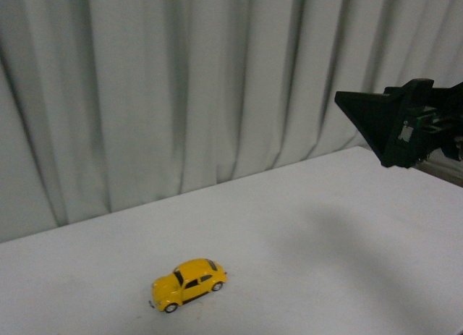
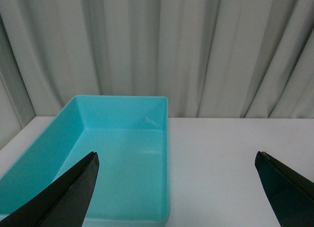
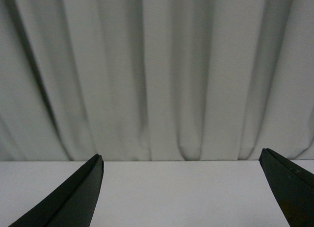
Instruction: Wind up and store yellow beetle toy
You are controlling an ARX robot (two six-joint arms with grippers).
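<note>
Front view: yellow beetle toy (image 1: 188, 284), glossy rounded shell, on its wheels nr front of matte white table (image 1: 325, 219), ungripped; L gripper (image 2: 177, 153) & R gripper (image 3: 180, 154), black wedge jaws spread wide; smooth teal rect. bin (image 2: 122, 107) only in L wrist view; pleated grey curtain (image 1: 181, 82) behind.

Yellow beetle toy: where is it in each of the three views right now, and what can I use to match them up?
Front view: yellow beetle toy on the white table, low and left of centre.
Left wrist view: not in it; a turquoise bin shows instead.
Right wrist view: not in it; only table and pleated grey curtain.
Shared landmark: that curtain meeting the table's far edge, in all three.
</note>
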